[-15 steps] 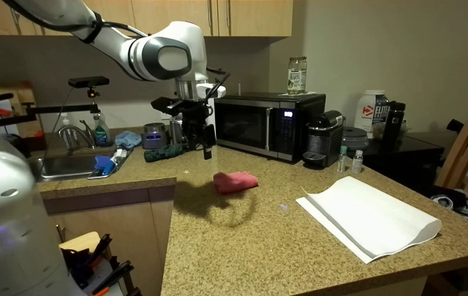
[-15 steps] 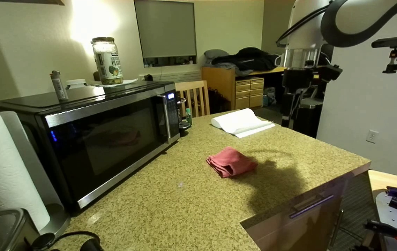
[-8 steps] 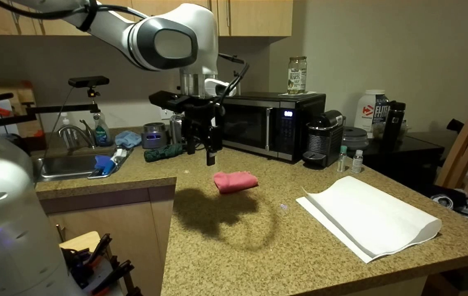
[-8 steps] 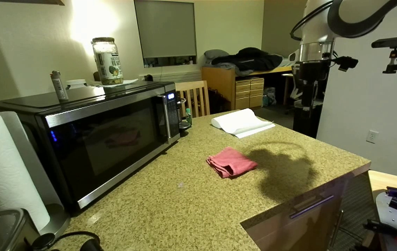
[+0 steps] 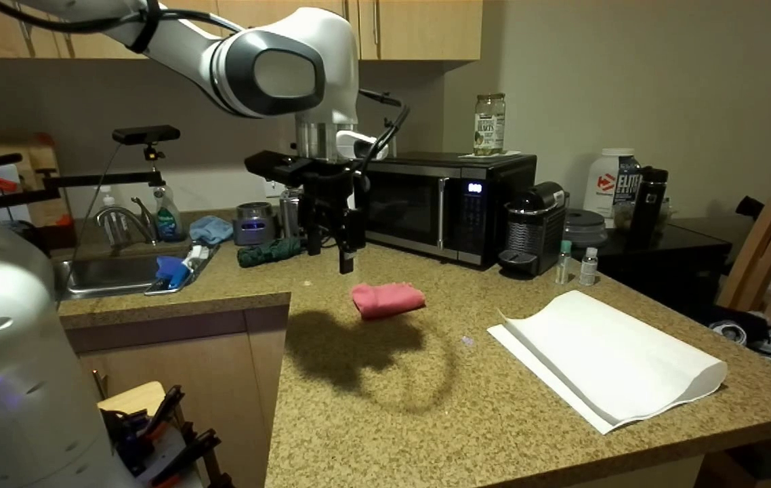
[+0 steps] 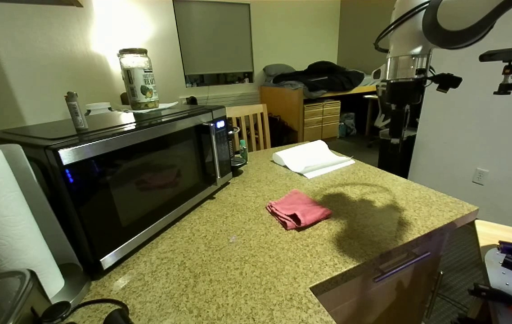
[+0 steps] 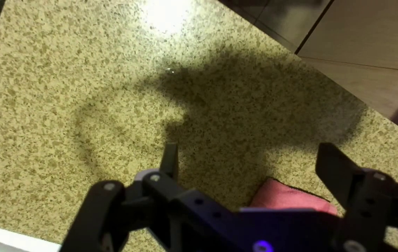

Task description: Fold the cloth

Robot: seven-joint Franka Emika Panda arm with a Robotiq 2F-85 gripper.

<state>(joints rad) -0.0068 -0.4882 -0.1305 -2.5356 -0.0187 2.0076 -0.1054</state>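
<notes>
A red-pink cloth lies folded in a small layered bundle on the speckled counter, seen in both exterior views. In the wrist view one corner of the cloth shows below the fingers, and the gripper body hides the rest. My gripper is open and empty, pointing down above the counter and apart from the cloth. In the wrist view the fingers stand wide apart with bare counter between their tips. In an exterior view the gripper hangs dark against a dark background.
A curled white paper sheet lies on the counter. A microwave, a coffee machine and two small bottles stand behind. A dark green bundle lies near the sink. The counter's edge is near the cloth.
Over the first half second the gripper shifted and turned, moving right in the second exterior view; its shadow moved off the cloth. Since then it is nearly still. The cloth has not moved.
</notes>
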